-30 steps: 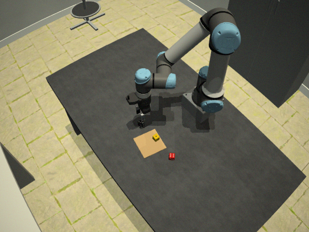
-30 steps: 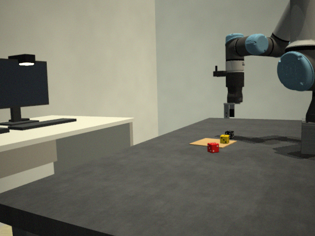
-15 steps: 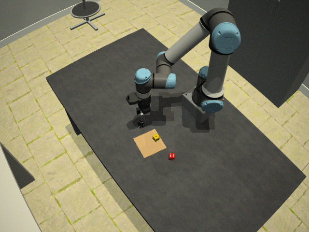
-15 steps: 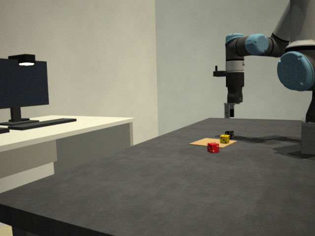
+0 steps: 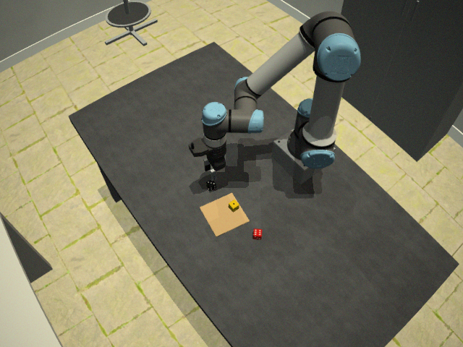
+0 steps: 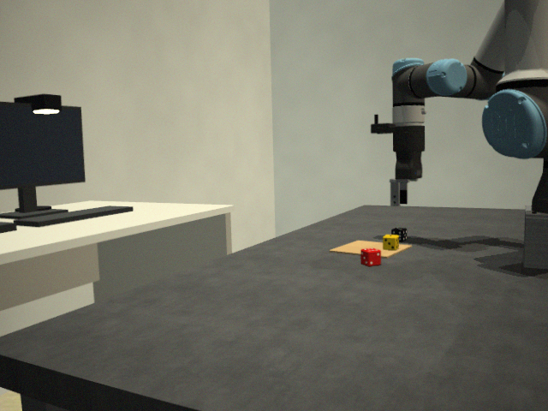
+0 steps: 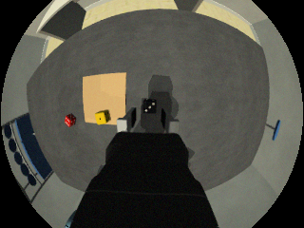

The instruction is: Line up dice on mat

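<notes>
- Hangs with the gripper [image 5: 212, 170] [image 6: 398, 202] [image 7: 148, 114] above the dark table [image 5: 317, 261] [image 6: 265, 331] [image 7: 214, 71], fingers pointing down, well clear of the surface.
- Stands wide open at the fingers, a little short of fully spread, with hold of nothing.
- Shows the black die [image 5: 211, 185] [image 6: 399, 234] [image 7: 149, 105] on the table below the gripper, off the mat; in the wrist view, appears in the gap between the fingers, but rests lower down, apart from both.
- Reads three on top of the black die, in a slanting row of white pips.
- Has the tan mat [image 5: 221, 218] [image 6: 358, 247] [image 7: 104, 92] flat on the table, between the black die and the red die [image 5: 257, 233] [image 6: 371, 257] [image 7: 70, 120].
- Carries on the mat only the yellow die [image 5: 234, 204] [image 6: 390, 242] [image 7: 102, 118], near the edge facing the robot's base [image 5: 278, 142] [image 6: 535, 239], with a single dark pip on top.
- Places the red die on the bare table just beside the mat, on the side away from the black die, with six white pips on top.
- Lacks the ordered line on the mat, with two dice off it.
</notes>
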`<state>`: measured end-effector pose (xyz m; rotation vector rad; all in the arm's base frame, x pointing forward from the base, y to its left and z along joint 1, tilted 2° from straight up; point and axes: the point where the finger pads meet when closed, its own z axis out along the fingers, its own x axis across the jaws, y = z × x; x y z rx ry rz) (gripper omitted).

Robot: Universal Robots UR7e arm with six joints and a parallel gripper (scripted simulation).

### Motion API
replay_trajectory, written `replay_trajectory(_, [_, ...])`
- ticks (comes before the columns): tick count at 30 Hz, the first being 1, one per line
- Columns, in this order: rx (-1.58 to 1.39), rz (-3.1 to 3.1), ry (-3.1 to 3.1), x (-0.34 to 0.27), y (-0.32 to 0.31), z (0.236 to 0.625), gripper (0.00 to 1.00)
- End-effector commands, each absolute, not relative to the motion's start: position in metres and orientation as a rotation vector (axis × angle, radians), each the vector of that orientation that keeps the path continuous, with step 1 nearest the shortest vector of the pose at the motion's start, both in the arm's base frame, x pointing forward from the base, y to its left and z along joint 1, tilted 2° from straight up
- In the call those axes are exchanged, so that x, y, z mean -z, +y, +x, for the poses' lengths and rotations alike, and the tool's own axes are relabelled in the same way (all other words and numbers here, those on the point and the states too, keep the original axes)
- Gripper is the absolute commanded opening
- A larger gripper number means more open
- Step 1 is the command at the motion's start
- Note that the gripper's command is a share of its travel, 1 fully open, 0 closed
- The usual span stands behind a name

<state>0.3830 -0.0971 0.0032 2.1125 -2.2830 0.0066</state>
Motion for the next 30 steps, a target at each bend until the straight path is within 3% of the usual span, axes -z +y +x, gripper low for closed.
replay_trajectory(1, [-0.009, 2.113, -2.283, -0.004, -0.097, 0.383, 0.87])
replay_trajectory(30, [-0.008, 2.113, -2.283, 0.01, -0.098, 0.383, 0.87])
